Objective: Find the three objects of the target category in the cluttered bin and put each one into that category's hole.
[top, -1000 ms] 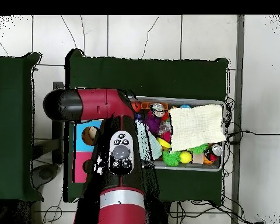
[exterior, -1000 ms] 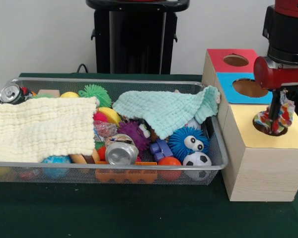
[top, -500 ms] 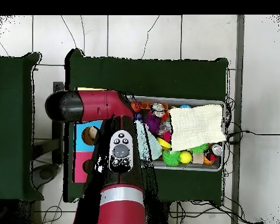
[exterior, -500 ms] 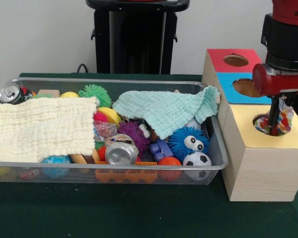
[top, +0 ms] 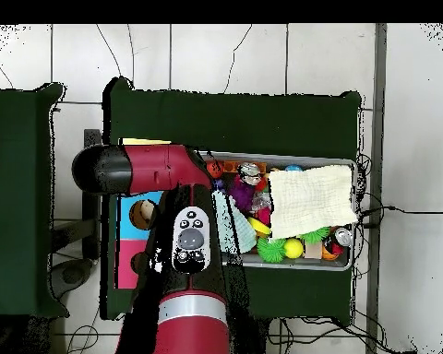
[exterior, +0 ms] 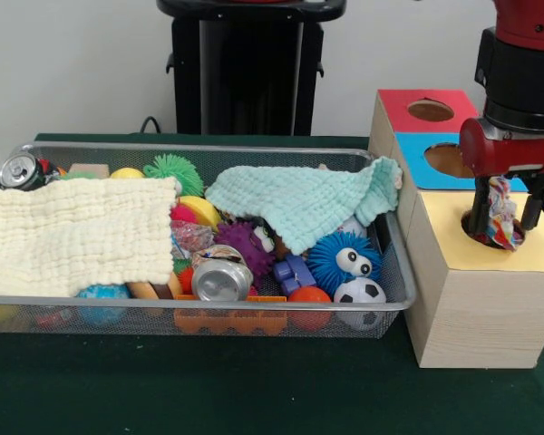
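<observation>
Over the yellow-topped box (exterior: 490, 258), your gripper (exterior: 505, 217) has its fingers spread, so it's released – the confetti wad (exterior: 501, 216) hangs upright between them, long axis vertical, its bottom end at the hole's near rim. From overhead the arm (top: 190, 244) covers all that.

The setting is a robotics laboratory arranged for a sorting trial. A red and black robot arm (exterior: 524, 82) enters at the upper right of the front view, and its black pedestal (exterior: 250, 68) stands at top centre against a plain pale wall. The table (exterior: 254, 390) is covered in dark green cloth. On it sit a wire mesh bin (exterior: 208, 317) packed with assorted toys and cloths, and, at right, wooden boxes (exterior: 476, 299) with coloured tops and round holes. The overhead view shows pale floor tiles (top: 262, 55) and loose cables (top: 391, 212) at right.
</observation>
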Controlling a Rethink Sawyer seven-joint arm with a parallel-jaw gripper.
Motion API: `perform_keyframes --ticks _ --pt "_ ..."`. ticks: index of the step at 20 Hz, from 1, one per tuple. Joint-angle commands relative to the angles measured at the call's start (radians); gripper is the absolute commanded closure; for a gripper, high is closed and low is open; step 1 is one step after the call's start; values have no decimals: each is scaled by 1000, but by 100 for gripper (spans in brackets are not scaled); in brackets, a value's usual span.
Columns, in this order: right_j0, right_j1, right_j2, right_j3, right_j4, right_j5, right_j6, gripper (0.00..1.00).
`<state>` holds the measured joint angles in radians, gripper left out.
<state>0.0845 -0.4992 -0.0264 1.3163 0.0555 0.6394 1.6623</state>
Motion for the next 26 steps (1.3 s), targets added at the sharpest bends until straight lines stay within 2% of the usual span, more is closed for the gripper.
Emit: perform_keyframes --ticks 1,5,10,14,23,26 --pt "-17 28 20 100 -36 -14 120 0" --pt "-12 29 14 95 -36 -21 129 0" --pt "-31 24 42 115 -28 -35 109 0" --pt "-37 -19 48 157 -24 -30 98 0" --pt "-36 -284 25 228 22 238 65 0" --pt "-31 -332 17 217 24 323 74 0"
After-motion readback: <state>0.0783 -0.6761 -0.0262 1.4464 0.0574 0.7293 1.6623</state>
